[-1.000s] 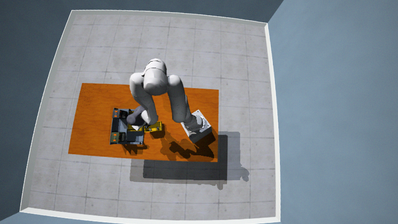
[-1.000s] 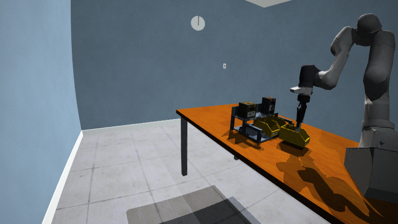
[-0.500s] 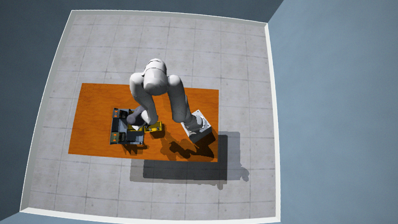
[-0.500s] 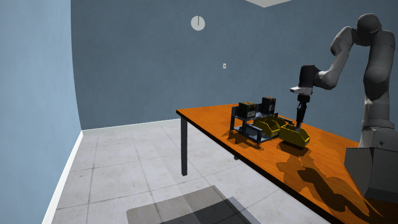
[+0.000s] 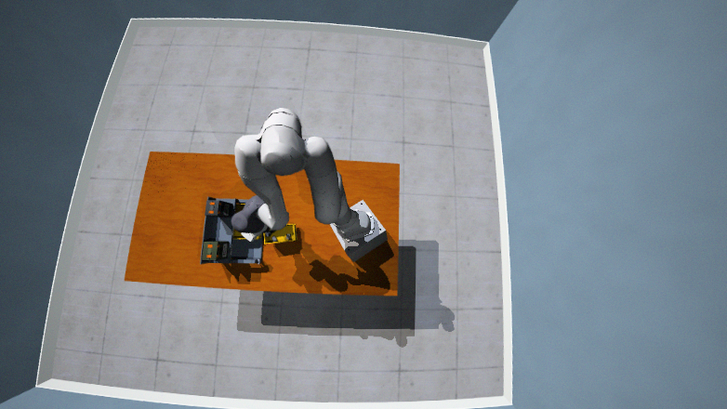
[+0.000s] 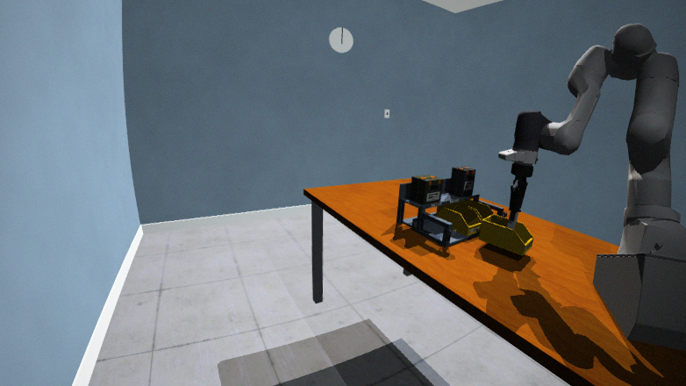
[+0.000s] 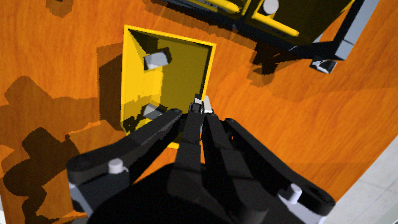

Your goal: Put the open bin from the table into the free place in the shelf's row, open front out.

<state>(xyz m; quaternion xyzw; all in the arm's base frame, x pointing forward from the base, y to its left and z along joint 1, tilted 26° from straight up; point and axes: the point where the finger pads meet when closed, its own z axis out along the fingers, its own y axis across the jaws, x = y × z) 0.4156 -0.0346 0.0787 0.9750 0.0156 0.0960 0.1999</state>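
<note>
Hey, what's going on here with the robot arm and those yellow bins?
The arm's gripper is shut on the side wall of a yellow bin and is carrying it toward the small shelf on the orange table. In the exterior view the bin hangs tilted above the table, just in front of the shelf. Two small grey parts lie inside it. Other yellow bins already stand on the shelf.
</note>
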